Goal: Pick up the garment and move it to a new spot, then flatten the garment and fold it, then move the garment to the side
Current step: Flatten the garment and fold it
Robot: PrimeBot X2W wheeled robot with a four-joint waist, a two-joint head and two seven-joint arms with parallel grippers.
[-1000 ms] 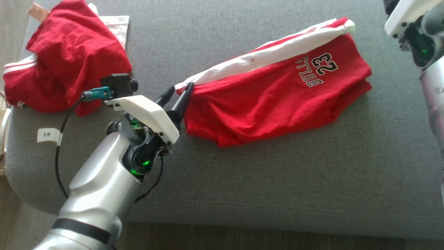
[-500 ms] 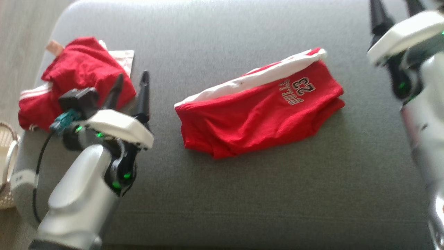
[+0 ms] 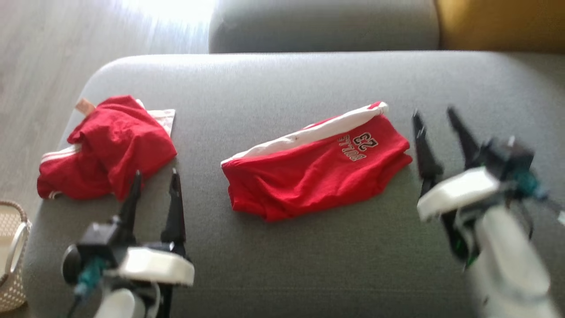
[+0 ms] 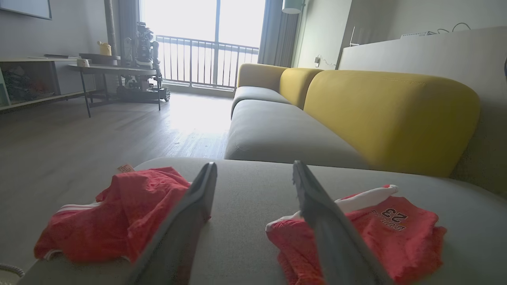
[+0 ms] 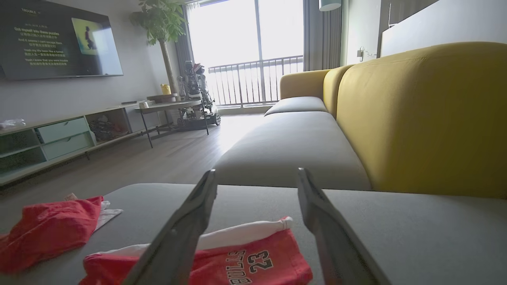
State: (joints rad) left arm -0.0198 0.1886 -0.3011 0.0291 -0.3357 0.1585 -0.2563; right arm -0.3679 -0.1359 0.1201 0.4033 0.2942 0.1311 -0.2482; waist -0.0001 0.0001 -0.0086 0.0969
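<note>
Left gripper [image 3: 156,176]: low at the near left of the head view, fingers spread apart and empty, tips just short of the crumpled red pile.
Right gripper [image 3: 433,115]: near right, blurred, fingers likewise parted and holding nothing, just beside the right end of the garment and not touching it.
Basket [image 3: 11,265]: pale woven, on the floor off the cushion's near left corner.
Garment [image 3: 309,176]: red shorts with a white side stripe and "BULLS 23" print, folded over, lying loose near the middle of the cushion between the two grippers, stripe edge on the far side.
Second red garment [image 3: 110,150]: crumpled at the cushion's left end, well apart from the shorts, a white piece showing under its far edge.
Grey cushion [image 3: 309,256]: broad, rounded, bearing both garments.
Wooden floor [image 3: 44,53]: pale, to the left, bright with glare farther off.
Sofa seats [image 5: 293,146]: grey, beyond the cushion.
Yellow backrest [image 5: 427,114]: along the right of the seats.
Table [image 5: 170,106]: dark-legged, farther back on the floor.
Television [image 5: 59,39]: lit, on the left wall.
Window [image 5: 245,51]: bright, with a balcony railing, farthest back.
</note>
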